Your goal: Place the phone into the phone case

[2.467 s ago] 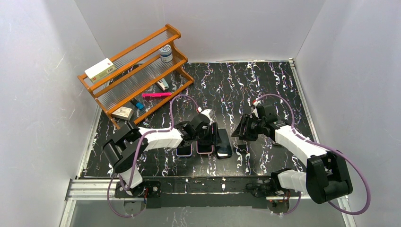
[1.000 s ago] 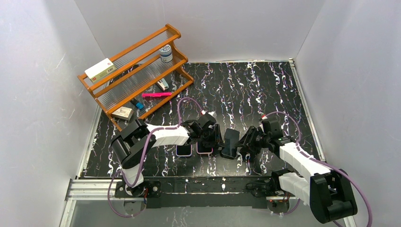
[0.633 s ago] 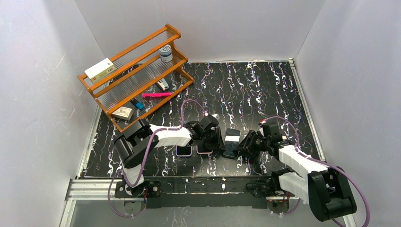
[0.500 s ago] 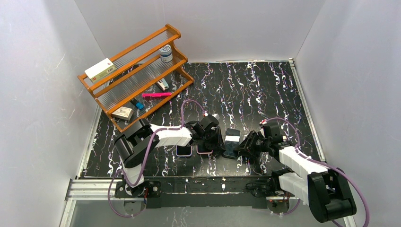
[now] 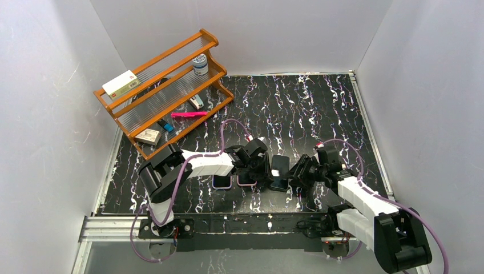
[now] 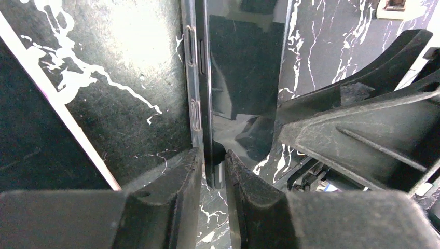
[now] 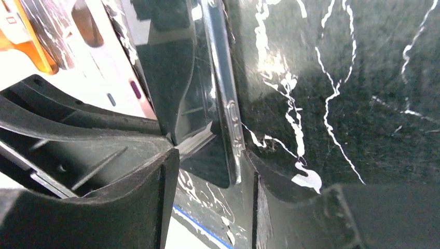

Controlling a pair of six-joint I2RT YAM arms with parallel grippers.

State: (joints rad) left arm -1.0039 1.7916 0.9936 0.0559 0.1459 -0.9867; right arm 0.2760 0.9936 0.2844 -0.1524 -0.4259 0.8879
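Black glossy phone [image 6: 241, 67] rests on the marbled desk [image 5: 297, 108], seemingly part-seated in the clear plastic case [image 6: 193, 78]. My left hand [image 6: 212, 158] pinches the phone's edge; my right hand [image 7: 210, 161] is half open at the edge of case and phone. Next I'd squeeze it fully home.

Tilted wooden rack [image 5: 165, 85] at far left (white box [image 5: 121, 83] on top), pink marker [image 5: 188, 114] at its lowest shelf

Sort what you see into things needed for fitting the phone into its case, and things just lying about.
In the job: phone, phone case, left gripper, right gripper.
Lying about: wooden rack, white box, pink marker, small tin.
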